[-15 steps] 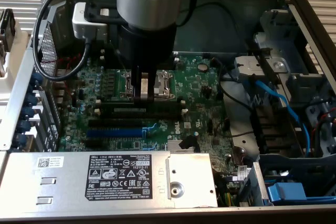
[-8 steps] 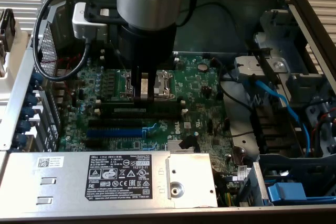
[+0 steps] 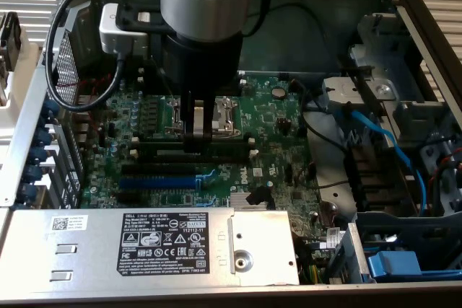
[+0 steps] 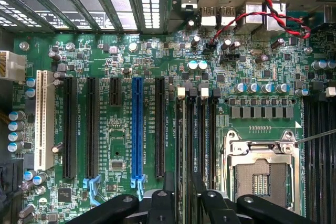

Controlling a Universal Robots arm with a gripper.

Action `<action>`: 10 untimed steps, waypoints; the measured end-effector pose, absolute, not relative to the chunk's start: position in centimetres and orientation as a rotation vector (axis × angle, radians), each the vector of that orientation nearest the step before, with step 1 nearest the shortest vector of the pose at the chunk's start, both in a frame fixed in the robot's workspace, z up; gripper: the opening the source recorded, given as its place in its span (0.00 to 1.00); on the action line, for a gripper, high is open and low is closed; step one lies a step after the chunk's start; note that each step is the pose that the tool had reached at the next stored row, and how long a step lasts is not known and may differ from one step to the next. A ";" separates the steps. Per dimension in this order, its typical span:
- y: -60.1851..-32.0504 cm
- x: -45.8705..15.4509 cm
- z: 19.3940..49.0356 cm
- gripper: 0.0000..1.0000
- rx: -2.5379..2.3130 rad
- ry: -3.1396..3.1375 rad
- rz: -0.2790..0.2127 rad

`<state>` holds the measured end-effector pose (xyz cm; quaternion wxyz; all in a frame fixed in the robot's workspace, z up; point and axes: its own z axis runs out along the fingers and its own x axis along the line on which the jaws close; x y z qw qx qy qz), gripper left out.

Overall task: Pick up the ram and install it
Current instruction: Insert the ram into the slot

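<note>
My gripper point(image 3: 197, 136) reaches straight down from the arm into the open computer case, onto the black memory slots beside the processor socket point(image 4: 260, 174). In the wrist view its two black fingers point(image 4: 167, 195) stand apart on either side of one slot. The ram point(image 4: 188, 145) shows there edge-on as a thin dark strip standing in that slot, with a little room between it and each finger. In the exterior view the ram point(image 3: 155, 145) is a long dark bar running across under the fingertips. The gripper point(image 4: 182, 190) is open with nothing held.
A blue expansion slot point(image 4: 137, 129) and black slots lie on the green motherboard point(image 4: 121, 150) beside the memory slots. Red and black wires point(image 4: 247, 17) cross near the rear ports. A labelled power supply point(image 3: 151, 243) fills the case front; blue cables point(image 3: 382, 142) and drive bays crowd the exterior view's right.
</note>
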<state>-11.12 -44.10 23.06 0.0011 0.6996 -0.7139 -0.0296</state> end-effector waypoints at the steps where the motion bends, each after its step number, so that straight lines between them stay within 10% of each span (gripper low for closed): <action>1: -44.1 -11.1 23.1 0.27 2.196 -2.241 -0.093; 10: -44.1 -11.1 23.2 0.27 2.196 -2.241 -0.093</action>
